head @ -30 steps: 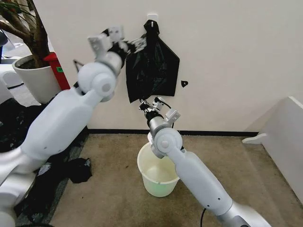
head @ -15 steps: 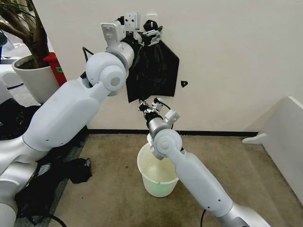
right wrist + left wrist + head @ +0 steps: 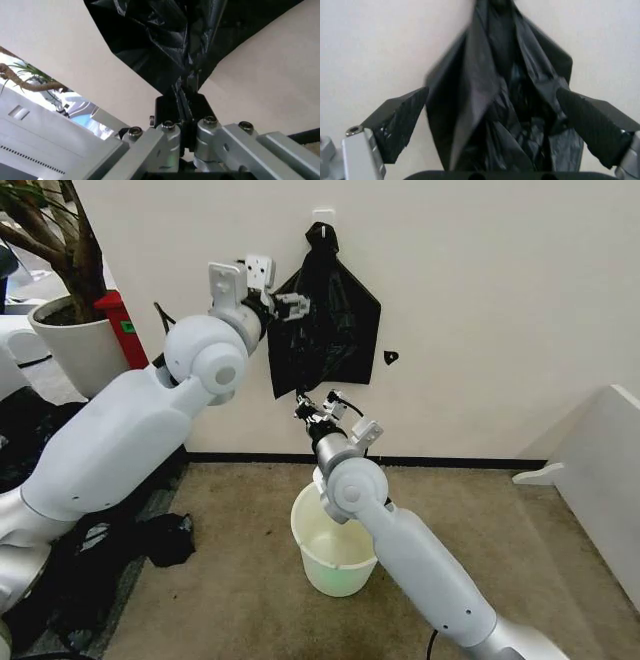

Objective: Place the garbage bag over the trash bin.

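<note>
The garbage bag [image 3: 340, 330], glossy wrinkled black plastic, hangs from a hook [image 3: 322, 216] on the wall. My left gripper [image 3: 300, 302] is raised beside its upper left edge. In the left wrist view, that gripper [image 3: 495, 123] is open, with the bag [image 3: 495, 82] between its spread fingers [image 3: 400, 120]. My right gripper [image 3: 310, 406] is shut on the bag's bottom corner; the right wrist view shows its closed tips [image 3: 184, 101] pinching the plastic [image 3: 165, 33]. The trash bin [image 3: 330, 575], a white bucket, stands upright on the floor below, partly hidden by my right arm.
A white plant pot [image 3: 75, 340] with a tree and a red object [image 3: 120, 325] stand at the far left. Black plastic sheeting [image 3: 160, 540] lies on the floor at left. A white panel [image 3: 600, 470] leans at the right.
My left gripper rose to the bag's knot, then dropped back to its upper left edge. The bag shifted slightly. The right gripper kept its hold.
</note>
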